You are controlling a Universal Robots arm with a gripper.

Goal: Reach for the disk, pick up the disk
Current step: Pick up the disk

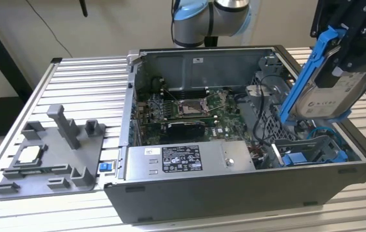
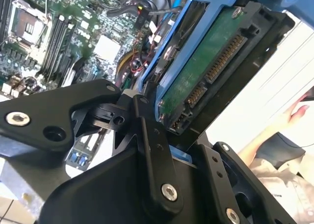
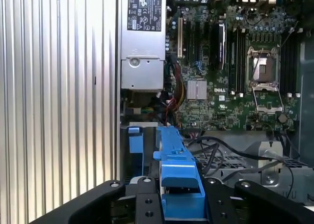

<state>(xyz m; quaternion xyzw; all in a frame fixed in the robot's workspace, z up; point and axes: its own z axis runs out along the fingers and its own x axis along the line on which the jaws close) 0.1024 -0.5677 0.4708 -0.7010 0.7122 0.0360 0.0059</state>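
Exterior view: we see the black gripper (image 1: 339, 58) at the exterior view's right, clamped on the disk (image 1: 328, 94), a flat silver-grey hard drive with a white label framed by a bright blue plastic bracket. The disk hangs tilted in the air above the drive-bay corner of the open dark grey computer case (image 1: 234, 193), clear of its rim. The case rests on the ribbed aluminium tabletop (image 1: 86, 82). On the exterior view's left lies a grey plastic fixture tray (image 1: 54, 154) with a small square silver chip (image 1: 30, 154) on it.

Second wrist view: the gripper's black fingers (image 2: 152, 150) bracket the disk (image 2: 206, 71) edge-on; its green circuit-board underside and connector face the camera. We judge the pinch firm, on the bracket's sides. A person's hand (image 2: 299, 111) shows beyond the tabletop's edge.

First wrist view: the blue bracket (image 3: 176, 175) sits between the gripper's fingers (image 3: 147, 199), with the green motherboard (image 3: 235, 67) and the silver power supply (image 3: 142, 37) below.

Note: to hold this well, we would keep the grip centred and the disk clear of the black cables (image 3: 221, 150) and the case wall.
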